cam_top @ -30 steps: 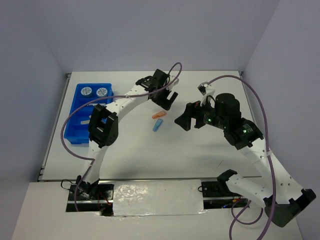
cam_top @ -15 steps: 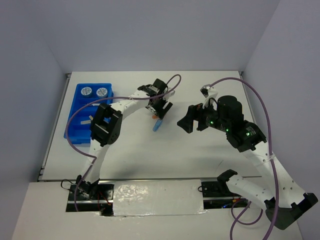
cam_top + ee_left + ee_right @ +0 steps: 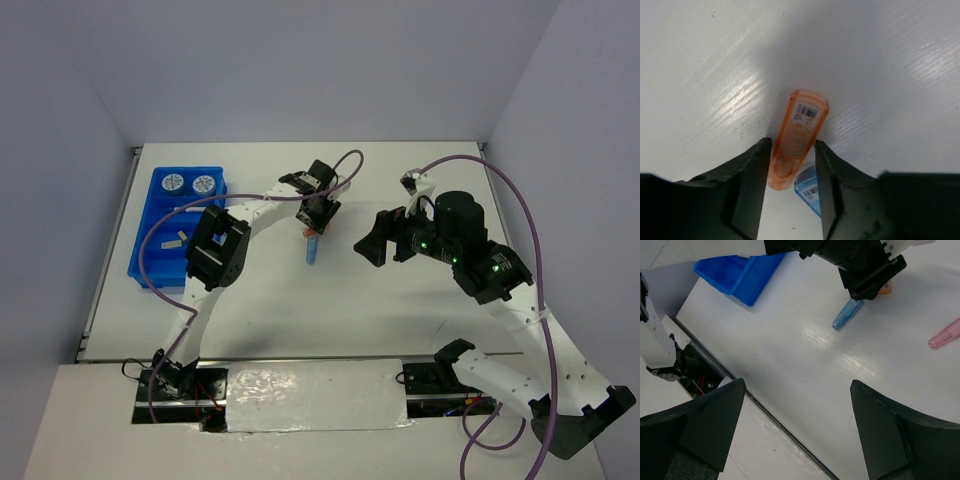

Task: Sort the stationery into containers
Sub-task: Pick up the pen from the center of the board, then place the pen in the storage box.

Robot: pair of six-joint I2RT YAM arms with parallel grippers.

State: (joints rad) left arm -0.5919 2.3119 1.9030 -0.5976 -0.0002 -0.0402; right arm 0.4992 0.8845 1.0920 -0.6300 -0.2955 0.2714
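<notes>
Left wrist view showed the left claw [image 3: 791, 152] straddling the orange capsule [image 3: 802, 120], its long axis running between the fingers [image 3: 752, 180]; gripped or not, unclear. Right claw [image 3: 799, 427] gaped, empty.

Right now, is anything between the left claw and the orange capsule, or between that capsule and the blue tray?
Nothing visible but the left arm itself, on the tray side. The left claw straddles the orange capsule; the light-blue capsule lies by one end of it. Toward the blue tray, only bare table and the left arm show.
</notes>
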